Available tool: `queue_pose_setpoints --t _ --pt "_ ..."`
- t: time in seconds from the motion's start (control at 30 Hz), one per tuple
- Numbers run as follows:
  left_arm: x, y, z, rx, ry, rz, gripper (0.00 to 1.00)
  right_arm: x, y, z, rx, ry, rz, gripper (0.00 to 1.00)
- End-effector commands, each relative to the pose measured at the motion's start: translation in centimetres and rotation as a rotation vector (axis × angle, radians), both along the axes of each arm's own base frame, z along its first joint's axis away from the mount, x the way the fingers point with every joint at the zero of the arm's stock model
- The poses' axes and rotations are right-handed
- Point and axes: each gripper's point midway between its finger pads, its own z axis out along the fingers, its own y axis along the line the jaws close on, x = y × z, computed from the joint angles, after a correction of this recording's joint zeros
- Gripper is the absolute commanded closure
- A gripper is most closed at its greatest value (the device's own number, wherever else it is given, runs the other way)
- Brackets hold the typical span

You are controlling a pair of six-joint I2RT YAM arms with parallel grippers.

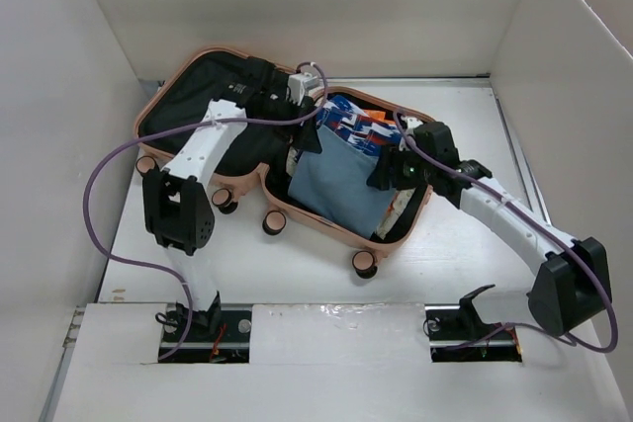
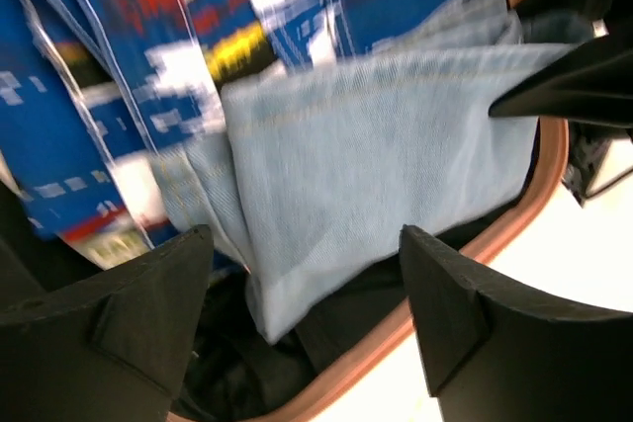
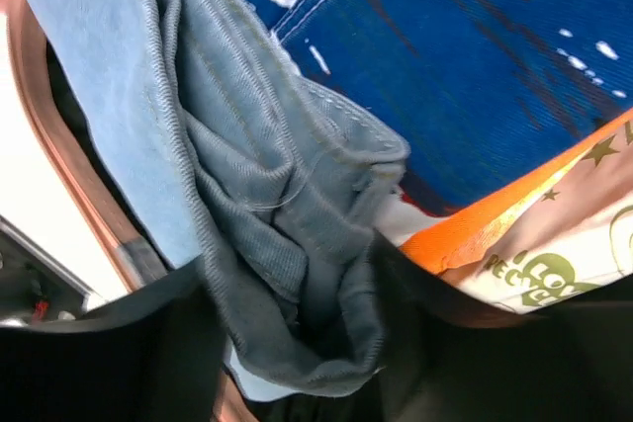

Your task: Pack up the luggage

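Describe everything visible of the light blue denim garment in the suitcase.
The light blue denim garment lies folded in the right half of the salmon-pink hard-shell suitcase, over blue patterned fabric. It looks like woven cotton with stitched seams, one corner reaching the rim. A bunched fold lies between the fingers of the right gripper; the open left gripper hovers above.

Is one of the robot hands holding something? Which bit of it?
Not yet: the right gripper is closing on the light blue denim garment at a bunched fold at its edge. The left gripper is open and holds nothing.
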Motion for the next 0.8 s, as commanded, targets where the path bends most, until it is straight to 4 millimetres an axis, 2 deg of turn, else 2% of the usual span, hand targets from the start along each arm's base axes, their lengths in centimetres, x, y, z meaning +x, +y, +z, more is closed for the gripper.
queue_pose_setpoints --t 0.0,0.03,0.07,0.1,0.13,0.17,0.2,0.23,0.3,0.43,0.53,0.6,0.63,0.67,0.7,0.73,0.77 --pt "1.5 -1.8 1.7 -0.049 -0.049 -0.009 0.29 1.4 1.4 2.8 0.1 -0.101 0.026 0.47" --pt "2.0 -2.0 0.0 -0.033 -0.005 -0.008 0.31 1.6 1.2 2.5 0.1 -0.091 0.024 0.52" --pt "1.7 -2.4 -0.7 -0.022 0.027 -0.019 0.34 1.6 1.2 2.5 0.1 -0.091 0.024 0.57" --pt "1.9 -2.4 -1.3 -0.015 0.046 -0.018 0.38 1.6 1.2 2.5 0.1 -0.091 0.024 0.68" --pt "2.4 -2.6 -1.3 -0.015 0.045 -0.018 0.5 1.6 1.2 2.5 0.1 -0.091 0.024 0.73" --pt "2.5 -2.8 -2.1 -0.015 0.082 -0.017 0.58 1.6 1.2 2.8 0.101 -0.092 0.024 0.78" --pt "2.8 -2.9 -2.2 -0.016 0.08 -0.017 0.67 1.7 1.1 3.2 0.1 -0.104 0.016 0.84" --pt "3.1 -3.1 -1.3 -0.027 0.064 -0.011 0.76 2.1 0.7 3.6 0.096 -0.11 -0.001 0.94" --pt "3.5 -3.4 -0.6 -0.045 0.056 -0.01 1.0 2.4 0.6 4.9 0.084 -0.136 0.003 1.0" --pt "5.5 -3.6 3.0 -0.064 -0.045 0.048 1.0 4.3 -1.0 7.4 0.063 -0.185 -0.067 1.0" --pt "8.0 -2.9 6.5 -0.072 -0.181 0.15 1.0 5.9 -2.4 8.0 0.042 -0.189 -0.116 1.0" --pt "8.9 -2.5 7.3 -0.066 -0.218 0.199 1.0 7.2 -3.7 7.0 0.02 -0.161 -0.159 1.0" --pt "9.4 -2.3 7.3 -0.055 -0.234 0.217 1.0 7.7 -4.0 6.9 0.008 -0.164 -0.161 1.0" --pt "9.7 -2.3 6.5 -0.043 -0.224 0.223 1.0 7.9 -3.8 6.1 0.007 -0.143 -0.152 1.0" --pt "9.6 -2.3 5.9 -0.033 -0.205 0.223 1.0 8.2 -4.4 5.1 -0.016 -0.124 -0.155 1.0" --pt "9.9 -2.2 4.5 -0.009 -0.186 0.222 1.0 8.6 -4.5 3.5 -0.03 -0.089 -0.15 1.0" --pt "9.8 -2.1 3.2 0.007 -0.154 0.221 1.0 8.8 -4.5 2.8 -0.036 -0.071 -0.149 1.0"
